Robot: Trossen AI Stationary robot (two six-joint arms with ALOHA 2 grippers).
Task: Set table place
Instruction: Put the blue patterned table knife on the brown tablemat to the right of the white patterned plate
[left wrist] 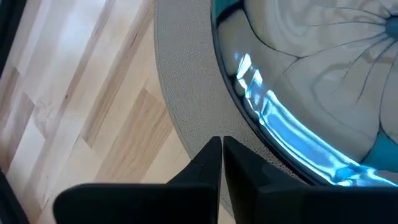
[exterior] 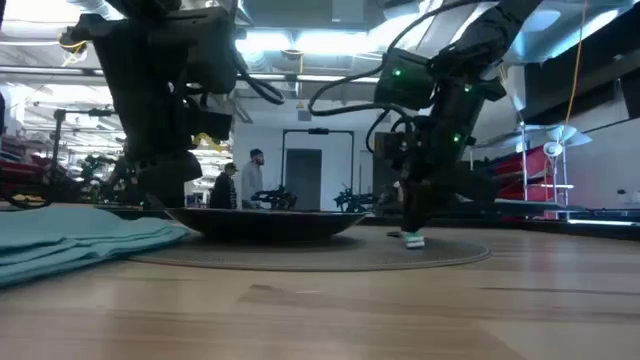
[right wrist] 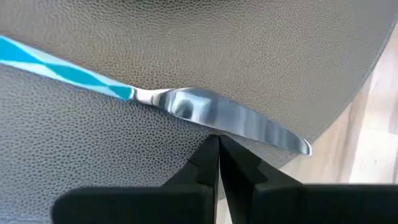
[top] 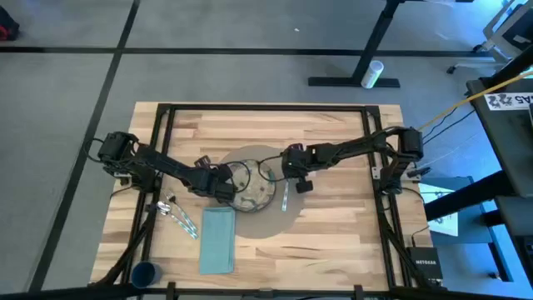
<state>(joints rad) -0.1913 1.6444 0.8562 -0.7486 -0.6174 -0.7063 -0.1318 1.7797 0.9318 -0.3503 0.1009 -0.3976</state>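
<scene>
The jaws of the right gripper [right wrist: 217,146] are pressed together and hold nothing; they hover just above the blade of the knife [right wrist: 205,112], which lies flat on the placemat [right wrist: 249,43] near its edge. In the high view the knife [top: 285,197] lies just beside the plate [top: 254,193], on the right arm's side, and the right gripper [top: 298,177] is over it. The jaws of the left gripper [left wrist: 221,155] are also closed and empty. They stand low over the placemat [left wrist: 183,93], close to the glossy rim of the plate [left wrist: 273,112], on the left arm's side.

The round placemat [top: 266,223] lies in the middle of the tabletop [top: 333,242], and the speckled plate sits on it. So I judge that three parts of the place are already set: mat, plate and knife.

The other things are not yet placed. The teal napkin [top: 218,240] lies flat on the tabletop near the front edge, with one corner over the edge of the mat. Two pieces of cutlery [top: 179,218] with blue-white handles, probably the fork and spoon, lie beside the napkin on the wood. The dark-blue cup [top: 146,273] stands at the front left corner, well apart from all. By my judgement the task is about half done; the napkin, these two pieces and the cup remain
</scene>
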